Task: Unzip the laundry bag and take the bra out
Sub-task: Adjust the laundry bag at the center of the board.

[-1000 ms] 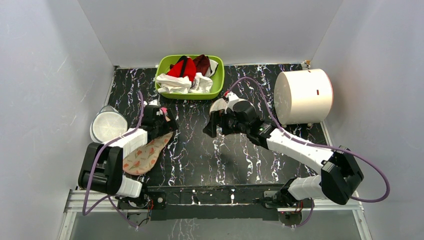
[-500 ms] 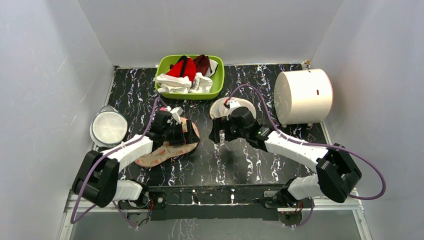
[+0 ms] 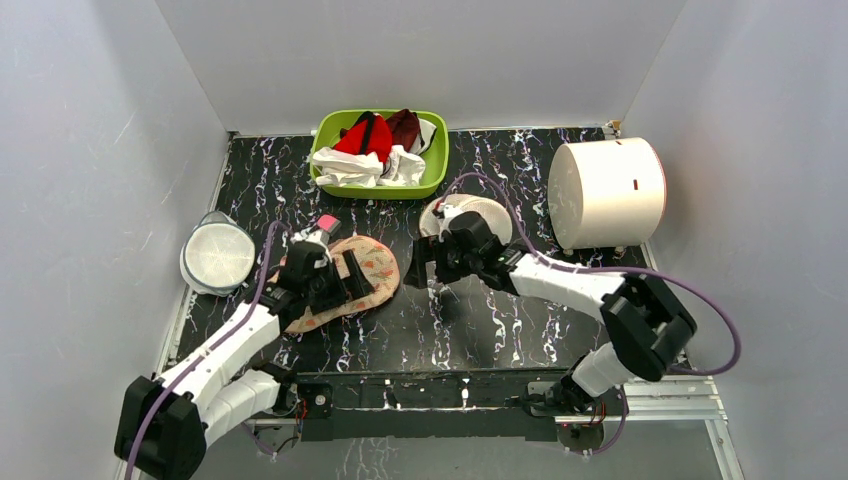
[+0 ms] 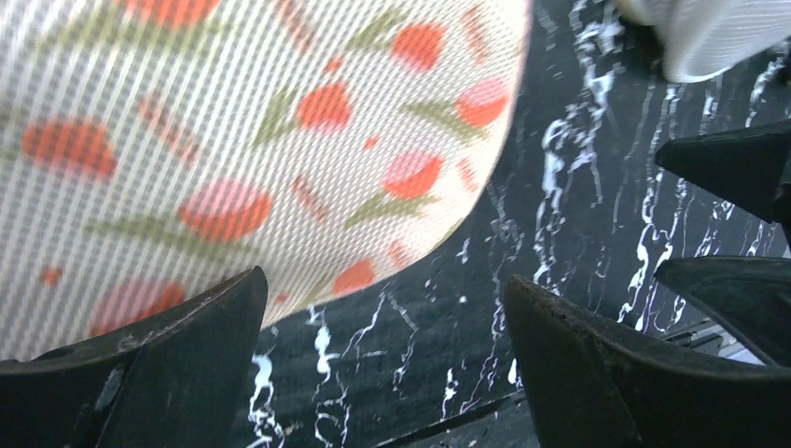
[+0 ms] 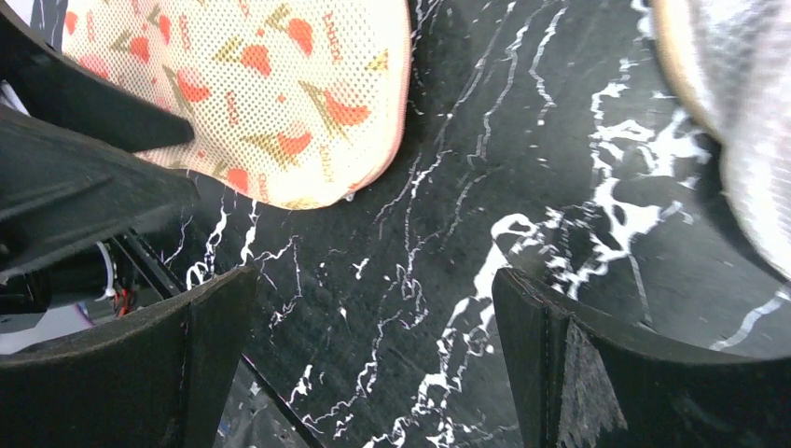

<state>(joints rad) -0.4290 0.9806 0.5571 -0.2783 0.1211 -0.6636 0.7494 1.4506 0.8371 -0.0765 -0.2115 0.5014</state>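
Observation:
The laundry bag (image 3: 372, 262) is a flat peach case with a red-and-green floral print. It lies closed on the black marbled table, left of centre. My left gripper (image 3: 354, 277) hovers over its right end, open and empty. In the left wrist view (image 4: 382, 280) the bag (image 4: 233, 140) fills the upper left, with one finger over its edge. My right gripper (image 3: 421, 268) is open and empty just right of the bag. In the right wrist view (image 5: 373, 275) the bag's rounded end (image 5: 270, 93) shows at upper left. The bra is hidden.
A green basket (image 3: 437, 168) of red and white clothes stands at the back. One round white mesh dome (image 3: 213, 255) lies at the left, another (image 3: 490, 212) behind my right gripper. A white drum (image 3: 605, 193) stands at the back right.
The bag has slid right from the left edge toward the centre and turned flatter, along with my left gripper. My right gripper has moved slightly left and nearer.

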